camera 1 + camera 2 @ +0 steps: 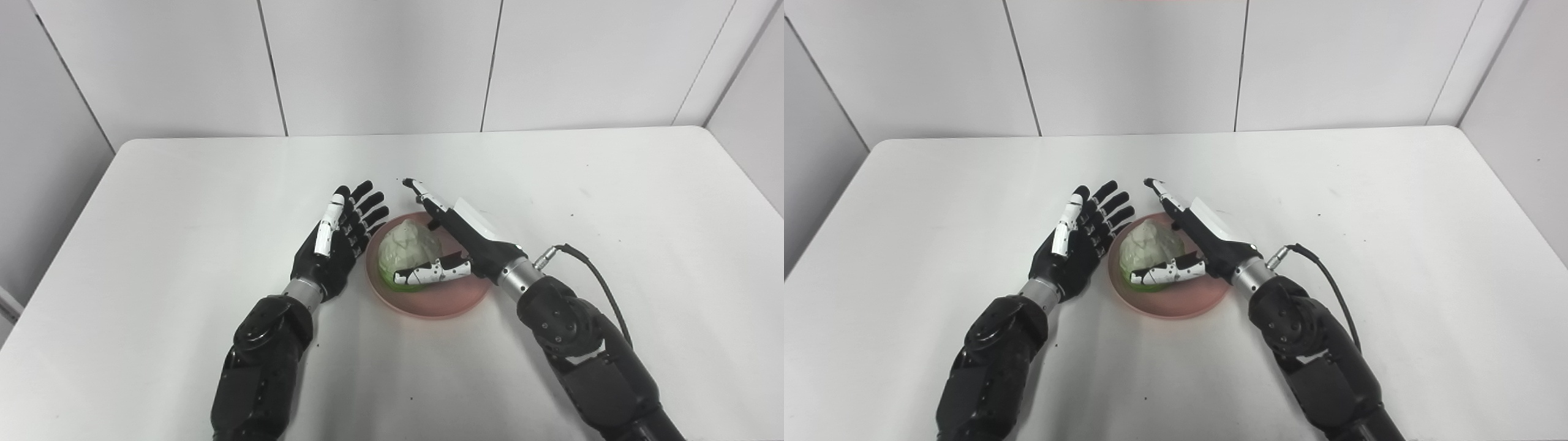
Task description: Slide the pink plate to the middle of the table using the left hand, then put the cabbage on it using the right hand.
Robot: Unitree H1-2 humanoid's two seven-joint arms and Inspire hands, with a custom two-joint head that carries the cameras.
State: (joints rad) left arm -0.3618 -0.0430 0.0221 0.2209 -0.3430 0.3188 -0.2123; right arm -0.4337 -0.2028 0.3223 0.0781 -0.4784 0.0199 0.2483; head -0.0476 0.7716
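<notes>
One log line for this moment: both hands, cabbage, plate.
left hand: open, beside plate | right hand: open around cabbage | cabbage: on pink plate | plate: mid-table

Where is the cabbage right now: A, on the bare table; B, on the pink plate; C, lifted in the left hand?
B: the cabbage sits on the plate, with the right hand open around it and the left hand open beside the plate.
</notes>
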